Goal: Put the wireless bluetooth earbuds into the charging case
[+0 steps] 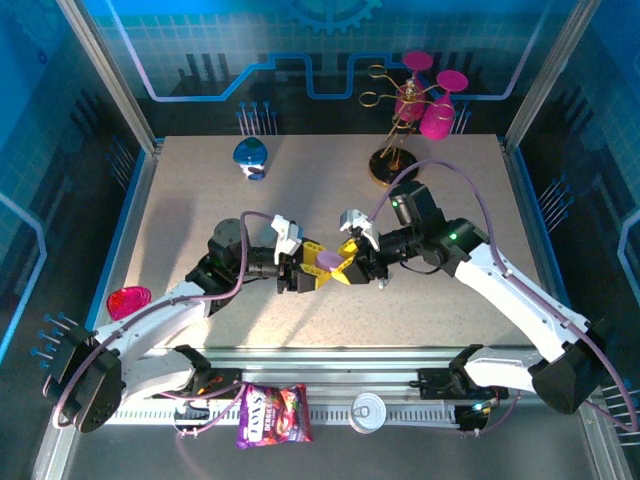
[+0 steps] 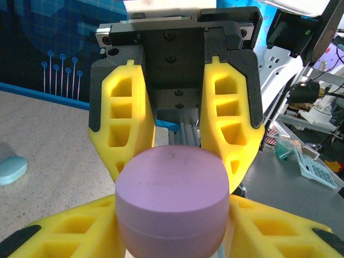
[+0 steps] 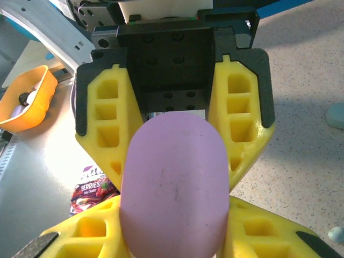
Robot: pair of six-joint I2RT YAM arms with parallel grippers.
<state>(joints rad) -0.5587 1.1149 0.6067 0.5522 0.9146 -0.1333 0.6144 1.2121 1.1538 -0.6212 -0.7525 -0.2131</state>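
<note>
Lilac plastic, smooth and rounded: this is the charging case (image 1: pixel 328 261). Its lid is down, so the inside is hidden. It sits over the middle of the table (image 1: pixel 180 210), between the two arms. The left gripper (image 1: pixel 311 271) meets it from the left and the right gripper (image 1: pixel 347 264) from the right.

In the left wrist view the left arm's own yellow fingers (image 2: pixel 80 226) lie along both lower sides of the case. This gripper is still closing on the case, and the lilac body covers the fingertips. The right wrist view shows the right gripper clamped on the case. Its fingers (image 3: pixel 258 231) press the case from both sides, and the tips are again hidden. The bottom edge of both wrist views cuts off the lower part of the case. In the top view the case is a small lilac spot, and the contact cannot be read there.

The earbuds are hard to make out. A tiny pale blue item (image 3: pixel 336 235) lies on the table at the right edge of the right wrist view. It is half cut off and well apart from the grippers, and I cannot tell whether it is an earbud. A bigger pale blue pebble shape (image 2: pixel 11 169) lies at the left edge of the left wrist view, also cut off. An orange bowl (image 3: pixel 29 97) holds small pieces that are too unclear to name.
</note>
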